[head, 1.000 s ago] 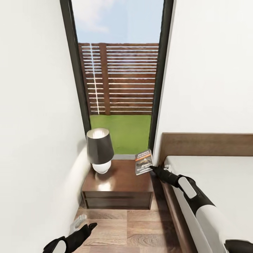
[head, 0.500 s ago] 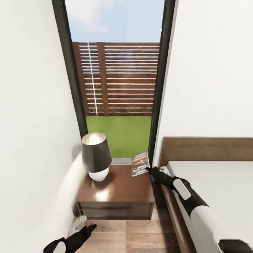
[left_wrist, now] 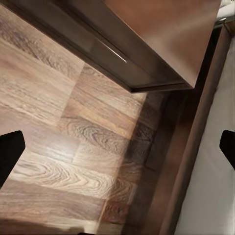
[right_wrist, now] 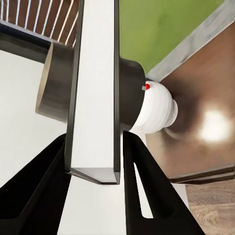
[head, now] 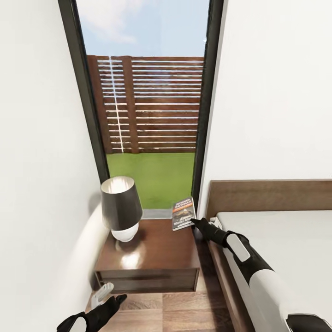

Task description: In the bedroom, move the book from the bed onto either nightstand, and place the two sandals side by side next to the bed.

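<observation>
In the head view, the right end effector point(head: 194, 222) is still gripping one book point(head: 183, 213) over the nightstand point(head: 152, 251), which is sitting more to the left than before. One lamp point(head: 121, 208) is standing to the left of the book.

In the left wrist view, the left end effector point(left_wrist: 117, 152) is standing wide over the floor point(left_wrist: 54, 147).

In the right wrist view, the book's edge point(right_wrist: 95, 88) is standing between the fingers point(right_wrist: 147, 196).

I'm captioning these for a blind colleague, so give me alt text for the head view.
The right gripper holds a small dark book upright over the back right corner of a dark wooden nightstand, beside a grey-shaded lamp. A tall window shows grass and a slatted fence; the bed lies at right.
</observation>
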Tool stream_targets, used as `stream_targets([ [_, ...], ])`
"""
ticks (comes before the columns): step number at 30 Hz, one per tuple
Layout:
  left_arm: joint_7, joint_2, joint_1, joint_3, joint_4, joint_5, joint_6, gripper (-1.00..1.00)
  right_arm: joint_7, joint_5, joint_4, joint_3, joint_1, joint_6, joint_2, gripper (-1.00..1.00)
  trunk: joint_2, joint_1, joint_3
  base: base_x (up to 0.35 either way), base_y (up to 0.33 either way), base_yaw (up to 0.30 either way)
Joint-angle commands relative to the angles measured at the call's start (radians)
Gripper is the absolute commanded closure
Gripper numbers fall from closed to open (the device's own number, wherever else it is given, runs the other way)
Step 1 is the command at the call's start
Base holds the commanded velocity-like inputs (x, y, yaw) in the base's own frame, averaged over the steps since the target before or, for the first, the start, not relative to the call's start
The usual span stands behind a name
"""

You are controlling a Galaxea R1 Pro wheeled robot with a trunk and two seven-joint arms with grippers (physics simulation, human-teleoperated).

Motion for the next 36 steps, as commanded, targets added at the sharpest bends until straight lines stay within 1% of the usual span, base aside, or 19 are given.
stream_targets([
  [1,-0.002,0.000,0.000,0.002,-0.001,0.004,0.006,-1.00,0.001,-0.006,0.000,0.001,-0.001,0.004,-0.001,1.00,-0.001,0.000,-0.001,0.187,0.046,-0.010],
  [14,-0.002,0.001,0.000,0.003,0.000,0.005,0.006,-1.00,0.002,-0.005,-0.001,0.002,-0.001,0.004,0.001,1.00,-0.001,0.000,-0.001,0.273,0.082,-0.003],
  [20,-0.004,0.003,-0.001,0.003,-0.003,0.011,0.014,-1.00,0.002,-0.005,-0.001,0.010,-0.001,0.006,0.011,1.00,-0.001,0.000,-0.001,0.154,0.048,0.000],
  [23,-0.004,0.005,-0.001,0.007,-0.006,0.014,0.021,-1.00,0.002,-0.005,-0.001,0.039,0.000,0.006,0.015,1.00,-0.001,0.000,-0.001,0.065,0.020,0.000],
  [24,-0.004,0.005,-0.001,0.007,-0.006,0.014,0.021,-1.00,0.002,-0.005,-0.001,0.039,0.000,0.006,0.015,1.00,-0.001,0.000,-0.001,0.051,0.016,0.000],
  [27,-0.007,0.009,0.002,0.009,-0.011,0.017,0.029,-1.00,0.005,-0.006,0.002,0.079,0.000,0.008,0.016,1.00,-0.001,0.000,-0.001,0.033,0.010,0.000],
  [28,-0.007,0.009,0.002,0.009,-0.011,0.017,0.029,-1.00,0.005,-0.006,0.002,0.079,0.000,0.008,0.016,1.00,-0.001,0.000,-0.001,0.026,0.008,0.000],
  [31,-0.011,0.012,0.006,0.010,-0.014,0.018,0.040,-1.00,0.015,-0.007,0.008,0.108,0.000,0.009,0.017,1.00,-0.001,0.000,-0.001,0.017,0.005,0.000],
  [33,-0.012,0.013,0.007,0.010,-0.015,0.018,0.044,-1.00,0.021,-0.007,0.010,0.114,0.000,0.009,0.017,1.00,-0.001,0.000,-0.001,0.012,0.004,0.000],
  [36,-0.015,0.013,0.008,0.011,-0.016,0.018,0.052,-1.00,0.060,-0.007,0.013,0.127,0.000,0.009,0.017,1.00,-0.022,0.012,-0.010,0.007,0.002,0.000],
])
